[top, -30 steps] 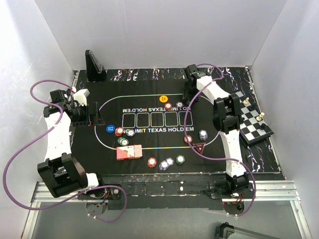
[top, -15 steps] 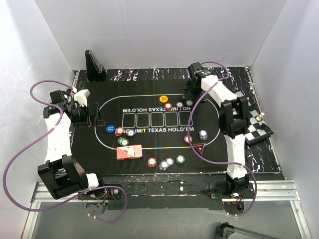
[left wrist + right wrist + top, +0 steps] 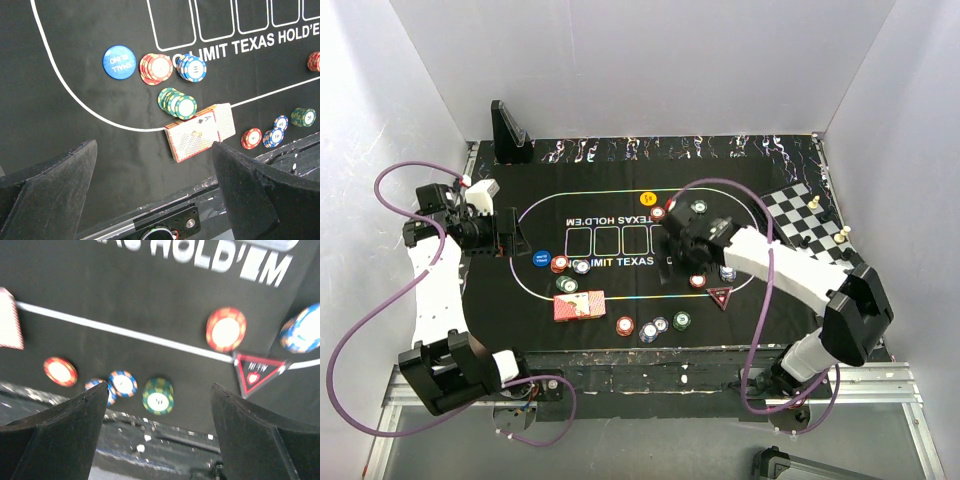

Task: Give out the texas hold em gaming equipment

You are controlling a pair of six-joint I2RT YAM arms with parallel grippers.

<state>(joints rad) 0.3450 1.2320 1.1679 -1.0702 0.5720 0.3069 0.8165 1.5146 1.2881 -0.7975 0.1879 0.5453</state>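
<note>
A deck of red-backed cards (image 3: 579, 306) lies on the mat's near left, also in the left wrist view (image 3: 200, 132). Beside it are a blue disc (image 3: 541, 259), a red chip stack (image 3: 559, 264), a blue-white stack (image 3: 581, 267) and a green stack (image 3: 567, 286). A green stack (image 3: 158, 396), blue chips (image 3: 123, 383) and a red chip (image 3: 60, 371) sit by the near edge. A triangular marker (image 3: 721, 296) lies beside a red chip (image 3: 697, 281). My left gripper (image 3: 505, 235) is open and empty at the mat's left. My right gripper (image 3: 672, 255) is open and empty above the mat's middle.
A black-and-white chessboard (image 3: 810, 220) with pieces sits at the right. A black stand (image 3: 508, 132) is at the back left. An orange chip (image 3: 647, 198) and other chips (image 3: 658, 212) lie at the mat's far side. White walls enclose three sides.
My right arm has swung from the mat's far right towards the middle and nearer the front, uncovering the chessboard. The left arm has barely moved.
</note>
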